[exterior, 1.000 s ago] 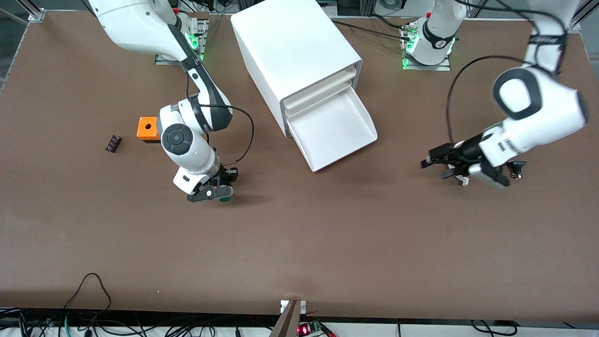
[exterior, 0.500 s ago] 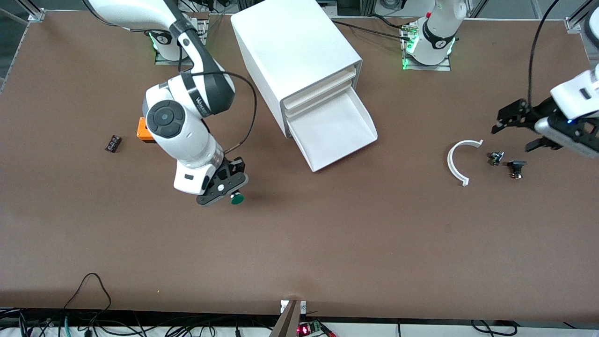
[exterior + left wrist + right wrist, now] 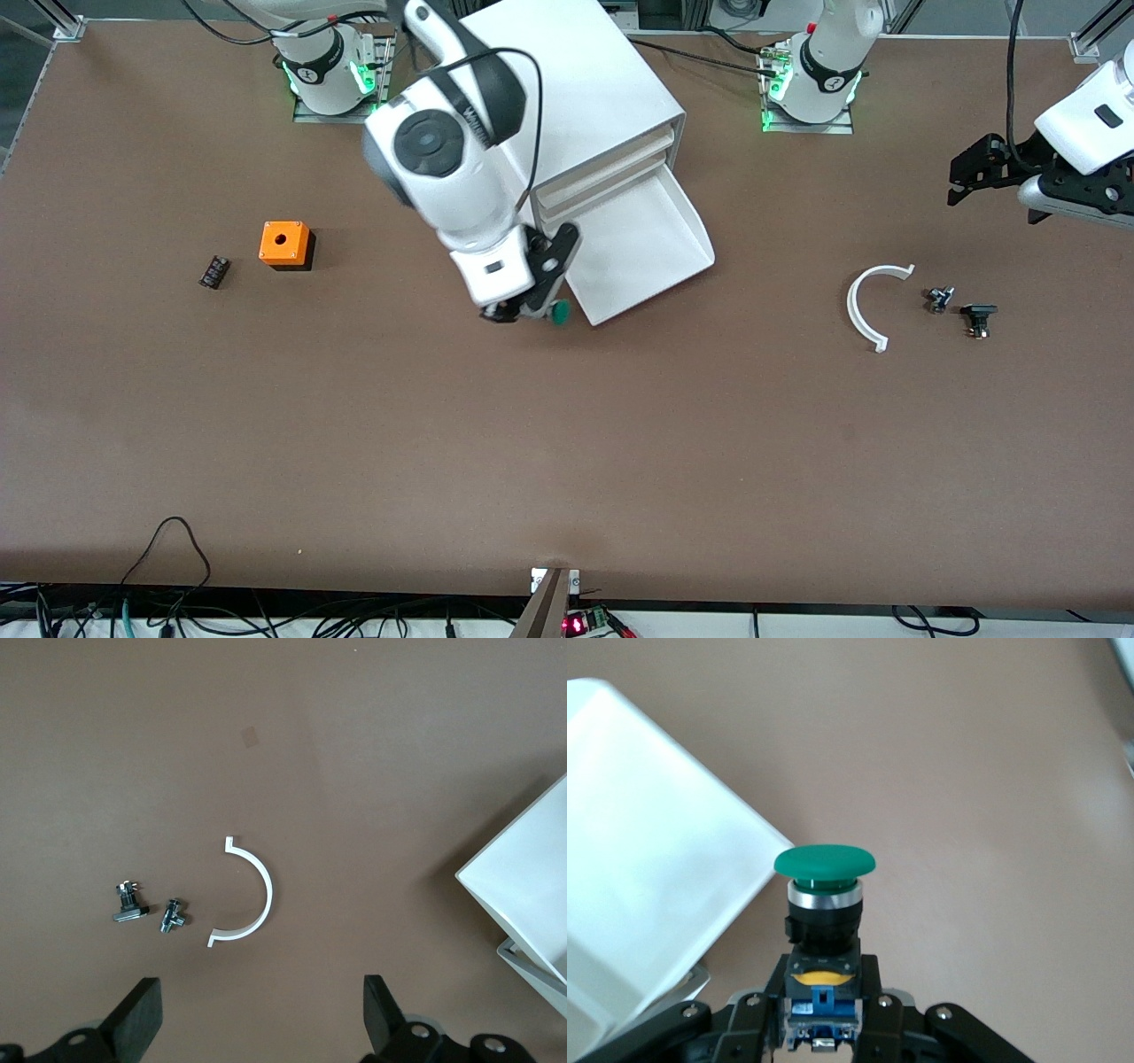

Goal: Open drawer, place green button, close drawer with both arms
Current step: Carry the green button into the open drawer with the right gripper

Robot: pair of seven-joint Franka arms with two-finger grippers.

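A: Right gripper (image 3: 532,310) carries the button (image 3: 558,312), fingers closed on its black-and-blue body, green cap outward. It hangs over the table just beside the corner of the drawer (image 3: 638,244), which stands pulled out of the cabinet (image 3: 558,97).

B: And the left gripper (image 3: 992,177)?

A: Up over the left arm's end of the table, fingers (image 3: 137,1019) spread wide, holding nothing; that arm waits. A white curved piece (image 3: 866,306) and two small black parts (image 3: 961,306) lie below it.
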